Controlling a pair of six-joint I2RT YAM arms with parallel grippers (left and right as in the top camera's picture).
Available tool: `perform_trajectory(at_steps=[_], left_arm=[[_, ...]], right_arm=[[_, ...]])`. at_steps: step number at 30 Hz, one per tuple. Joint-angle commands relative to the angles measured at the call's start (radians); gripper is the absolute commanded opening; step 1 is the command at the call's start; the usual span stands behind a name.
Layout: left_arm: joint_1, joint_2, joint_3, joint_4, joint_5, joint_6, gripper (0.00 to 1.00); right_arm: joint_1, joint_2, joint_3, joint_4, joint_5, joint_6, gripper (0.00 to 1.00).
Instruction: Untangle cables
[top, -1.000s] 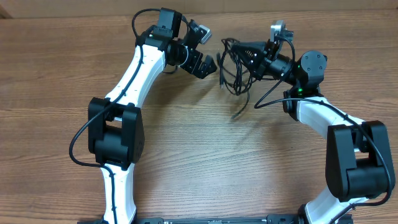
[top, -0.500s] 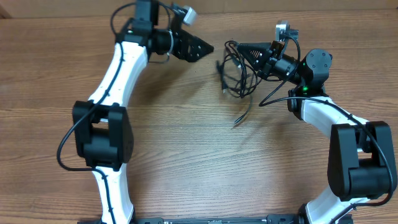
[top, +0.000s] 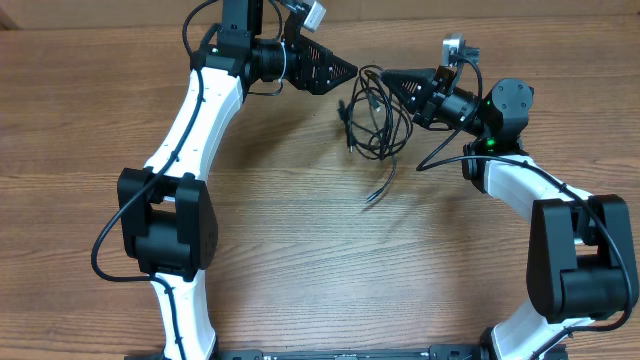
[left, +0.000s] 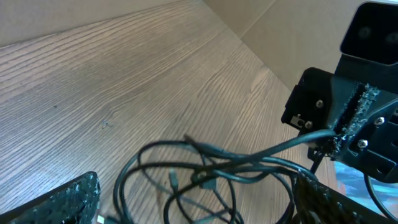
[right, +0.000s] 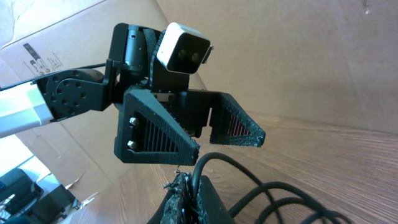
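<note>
A tangle of black cables hangs from my right gripper, which is shut on one strand. The loops hang above the wooden table and a loose end trails toward the front. In the right wrist view the fingers pinch the cable. My left gripper is open, just left of the bundle and facing it. In the left wrist view its fingers straddle the cable loops, without closing on them.
A cardboard wall runs along the table's far edge, close behind both grippers. The right gripper shows in the left wrist view. The left gripper shows in the right wrist view.
My left arm has swung up and then right, bringing its open gripper up to the bundle. The cable loops and loose end have shifted slightly left. The right gripper keeps its hold.
</note>
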Motion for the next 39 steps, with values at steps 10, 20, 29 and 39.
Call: perform_trajectory(at_steps=[10,20,29,39], left_arm=[[-0.082,-0.04,0.004,-0.002,-0.123,0.059,1.0],[-0.093,-0.039,0.004,-0.008,-0.198,0.053,0.99],[-0.146,-0.03,0.004,0.069,-0.466,0.035,0.99],[-0.142,-0.024,0.004,0.057,-0.818,-0.012,1.0]], right_arm=[[0.013,-0.025,0.009,0.006,0.015,0.008,0.04],[0.015,-0.025,0.009,0.008,-0.011,0.012,0.04],[0.053,-0.025,0.009,0.077,-0.105,0.078,0.04],[0.071,-0.025,0.009,0.219,-0.164,0.217,0.04]])
